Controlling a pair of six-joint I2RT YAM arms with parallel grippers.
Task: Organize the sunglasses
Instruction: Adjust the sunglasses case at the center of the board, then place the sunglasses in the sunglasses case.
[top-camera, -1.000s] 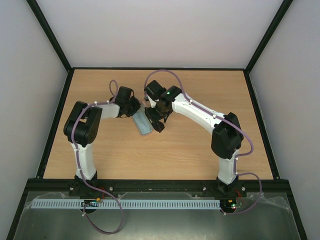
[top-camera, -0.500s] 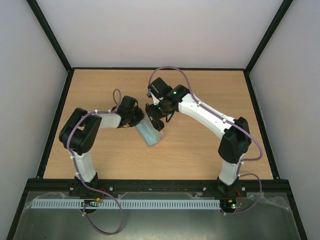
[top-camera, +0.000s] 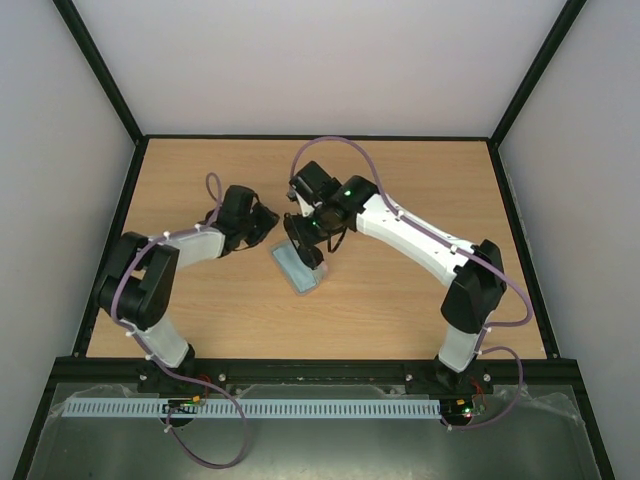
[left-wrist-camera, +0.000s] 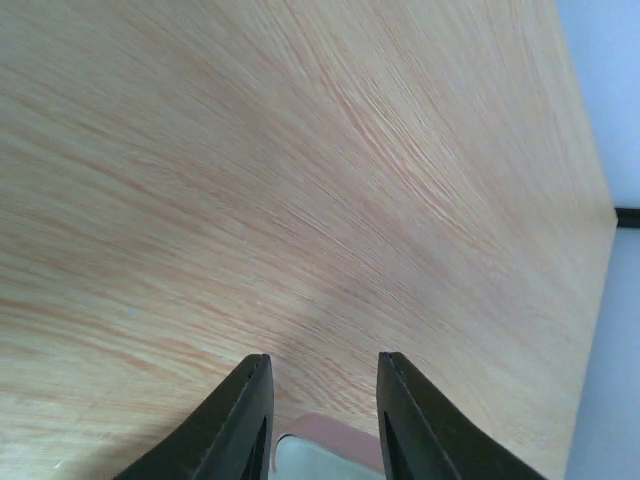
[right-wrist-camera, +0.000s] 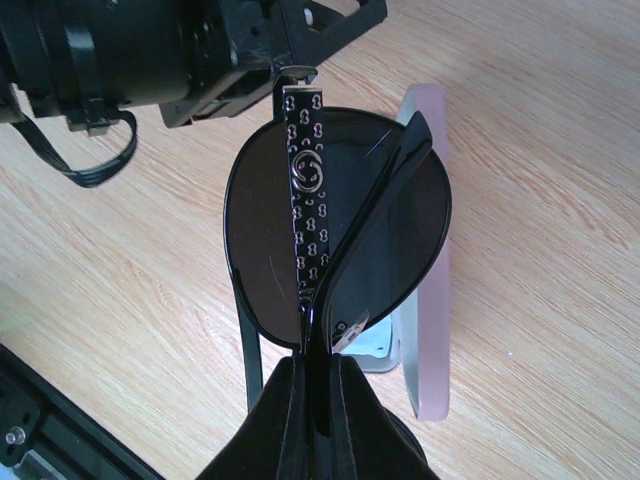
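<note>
A light wooden table (top-camera: 400, 300) with a dark rim carried one loose item, a pink oblong case (right-wrist-camera: 432, 320). It lay flat near the table's middle, its long side slanted toward the table's near right corner. A pale blue cloth (top-camera: 297, 267) covered the case's upper face.

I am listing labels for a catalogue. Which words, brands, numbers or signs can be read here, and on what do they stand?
No word or number can be read in any view.
The sunglasses bear a round swirl emblem and rows of small marks on one arm; these give no readable letters.
</note>
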